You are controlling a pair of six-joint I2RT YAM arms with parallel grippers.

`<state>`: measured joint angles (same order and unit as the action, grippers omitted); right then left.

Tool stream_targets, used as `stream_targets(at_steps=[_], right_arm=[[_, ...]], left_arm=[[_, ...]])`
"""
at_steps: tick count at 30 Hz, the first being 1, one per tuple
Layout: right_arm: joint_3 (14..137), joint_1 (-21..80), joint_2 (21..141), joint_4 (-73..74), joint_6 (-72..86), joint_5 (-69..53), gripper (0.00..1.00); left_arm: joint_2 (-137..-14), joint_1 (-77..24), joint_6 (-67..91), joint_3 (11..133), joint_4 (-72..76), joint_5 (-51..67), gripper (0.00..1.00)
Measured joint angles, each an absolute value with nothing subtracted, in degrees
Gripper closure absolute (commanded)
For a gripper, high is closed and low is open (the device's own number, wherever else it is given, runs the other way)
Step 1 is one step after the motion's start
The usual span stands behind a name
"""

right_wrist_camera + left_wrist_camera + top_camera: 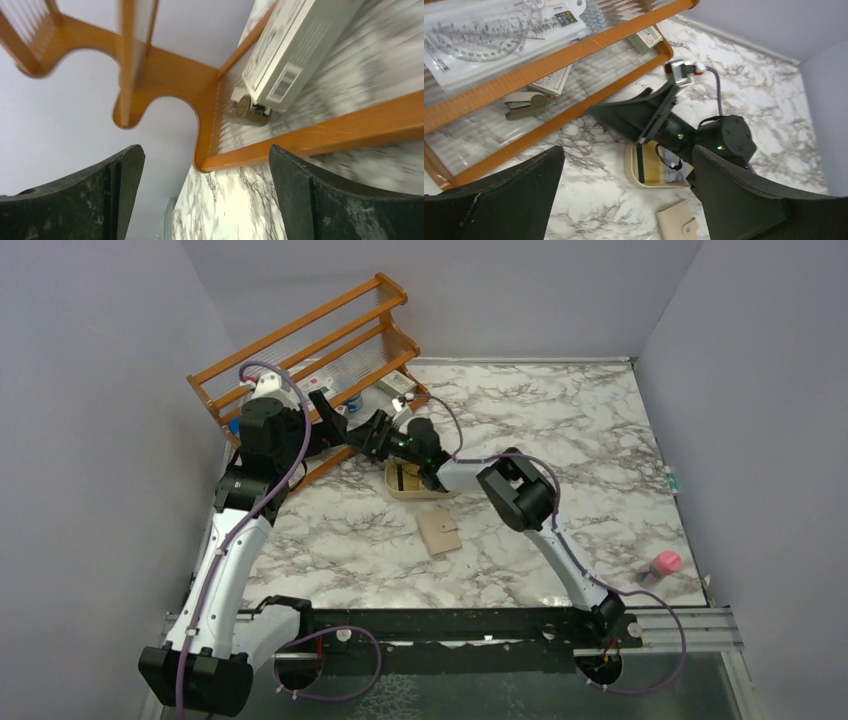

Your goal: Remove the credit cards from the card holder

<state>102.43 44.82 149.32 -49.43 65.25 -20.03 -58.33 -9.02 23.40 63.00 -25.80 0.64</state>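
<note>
Card holder [438, 533] lies closed on the marble table [600, 440], just in front of the cream tray [630, 170], where the credit cards [652, 168] rest. Near the wooden rack [310, 340], the left gripper [628, 150] and right gripper [205, 150] are both spread wide, holding nothing.

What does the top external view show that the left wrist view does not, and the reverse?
Only top external: a small pink object near the right edge of the marble table. Only left wrist: a clear plastic protractor and a grey stapler on the orange wooden rack. Both: that rack, the cream oval tray, and the flat tan card holder lying on the table near the tray.
</note>
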Motion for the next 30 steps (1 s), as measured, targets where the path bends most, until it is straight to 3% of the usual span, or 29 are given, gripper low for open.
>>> stream_targets(at_steps=[4,12,30], right_arm=[[90.98,38.5,138.72,-53.06,64.29,-20.34,0.0],[82.06,27.14,121.14,-60.12,63.05,-20.29,0.0],[52.58,14.94,89.45,-61.43,58.41,-23.29,0.0]], left_arm=[[-54.08,-8.8,32.25,57.14,-19.86,-0.14,0.01],[-51.13,-8.62,55.92,37.15,4.19,-1.28,0.01],[-77.47,-8.58,78.63,29.43,46.48,-9.52,0.02]])
